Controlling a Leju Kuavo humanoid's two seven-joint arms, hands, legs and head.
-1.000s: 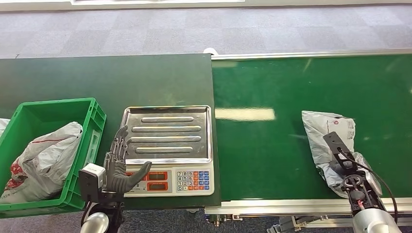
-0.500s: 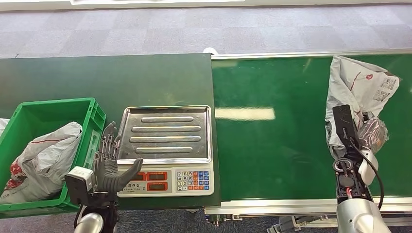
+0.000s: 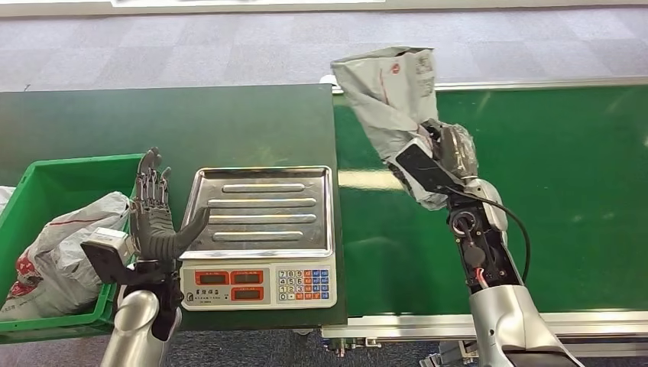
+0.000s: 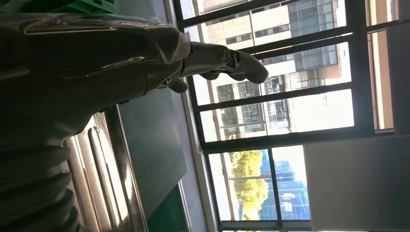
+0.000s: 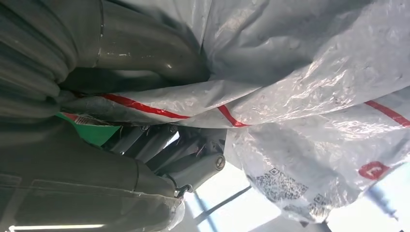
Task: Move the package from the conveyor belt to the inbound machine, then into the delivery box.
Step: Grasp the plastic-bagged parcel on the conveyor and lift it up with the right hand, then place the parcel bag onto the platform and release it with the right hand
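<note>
My right hand (image 3: 447, 157) grips a grey plastic mailer package (image 3: 390, 95) and holds it in the air over the left end of the green conveyor belt (image 3: 535, 176). In the right wrist view the package (image 5: 309, 87) shows red stripes and a printed code, with my thumb (image 5: 145, 48) pressed on it. The scale with a steel tray (image 3: 264, 210) and keypad stands just left of the belt. My left hand (image 3: 157, 218) is raised with fingers spread, holding nothing, between the scale and the green box (image 3: 145, 180). That hand's fingers (image 4: 232, 60) point toward windows.
The green delivery box at the left holds another grey package (image 3: 65, 245). A dark green tabletop (image 3: 191, 122) carries the scale and box. Grey carpet floor (image 3: 229, 46) lies beyond the table and belt.
My right hand has lifted the package off the belt and carried it left and up toward the scale. My left hand has risen, fingers spread, and shifted left beside the box.
</note>
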